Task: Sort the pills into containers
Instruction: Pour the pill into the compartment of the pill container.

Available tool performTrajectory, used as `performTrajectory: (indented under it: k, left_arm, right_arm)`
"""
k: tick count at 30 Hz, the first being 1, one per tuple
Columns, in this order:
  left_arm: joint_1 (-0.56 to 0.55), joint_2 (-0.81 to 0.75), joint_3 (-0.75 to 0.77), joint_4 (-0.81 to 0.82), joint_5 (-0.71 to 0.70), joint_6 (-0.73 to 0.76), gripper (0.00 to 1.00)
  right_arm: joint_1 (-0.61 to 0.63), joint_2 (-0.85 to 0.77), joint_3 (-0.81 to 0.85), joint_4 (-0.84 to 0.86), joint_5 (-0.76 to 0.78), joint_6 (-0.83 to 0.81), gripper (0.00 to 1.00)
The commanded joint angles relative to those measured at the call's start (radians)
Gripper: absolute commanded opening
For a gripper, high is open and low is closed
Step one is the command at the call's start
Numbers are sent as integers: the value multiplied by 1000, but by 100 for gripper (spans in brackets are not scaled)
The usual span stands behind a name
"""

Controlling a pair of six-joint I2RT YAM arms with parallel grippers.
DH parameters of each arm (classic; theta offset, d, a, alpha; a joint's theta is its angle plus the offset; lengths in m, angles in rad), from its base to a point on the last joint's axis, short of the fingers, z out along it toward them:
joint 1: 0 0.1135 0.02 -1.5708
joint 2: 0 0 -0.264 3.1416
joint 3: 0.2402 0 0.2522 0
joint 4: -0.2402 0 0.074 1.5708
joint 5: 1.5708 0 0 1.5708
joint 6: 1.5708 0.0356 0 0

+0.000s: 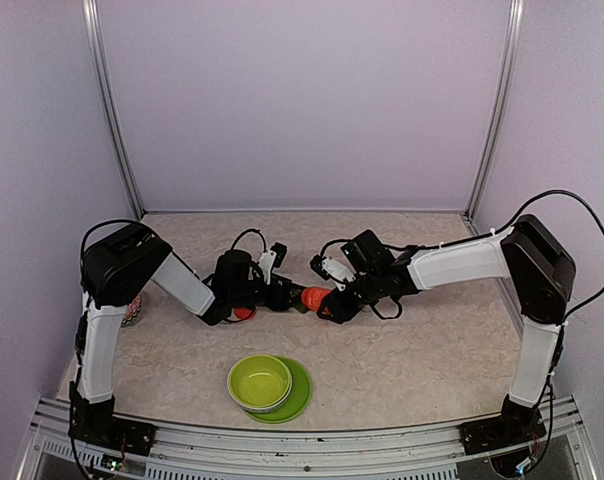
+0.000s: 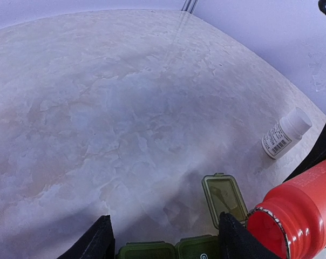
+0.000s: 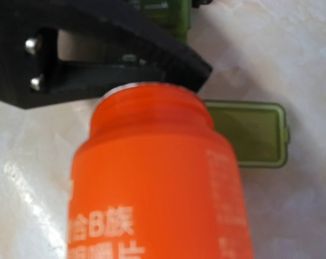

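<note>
- Now, grips the orange bottle [image 3: 157, 183] in the right claw [image 1: 324, 303], clenched round its body and tipped, the open mouth just ahead of the claw and aimed toward the pill box [image 2: 152, 251].
- Pins the pill box between the fingers of the left claw [image 2: 164, 226], seemingly grasped end to end; has one lid [image 2: 223, 197] thrown open just beyond the claw's right-hand finger.
- Shows no pills anywhere; cannot tell what sits inside the bottle or the open compartment.
- Risks a spill: with more tilt, may pour many at once, overshoot the small compartment and scatter them over the table [image 2: 109, 108].
- Risks a knock too: with the bottle's rim so near the left claw's finger, could nudge the box or flip the lid shut.
- Offers a pale, marbled, flat surface, smooth by the look, so probably lets loose pills roll or skid.
- Has a white bottle [image 2: 286, 134] standing well beyond the left claw, a red cap [image 1: 244, 313] behind it under the wrist, and a green bowl [image 1: 260, 382] on its plate [image 1: 300, 398] nearer the arm bases.
- Closes in with plain lilac walls [image 1: 302, 100] on three sides.
</note>
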Motion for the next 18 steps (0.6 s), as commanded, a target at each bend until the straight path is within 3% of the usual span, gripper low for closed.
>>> performTrajectory:
  k: [1, 18]
  left_arm:
    - [-5, 22, -17, 26, 10, -4, 64]
    - [-5, 23, -17, 29, 10, -5, 64]
  right_arm:
    - [10, 14, 46, -41, 16, -13, 42]
    - [20, 26, 114, -119, 28, -27, 42]
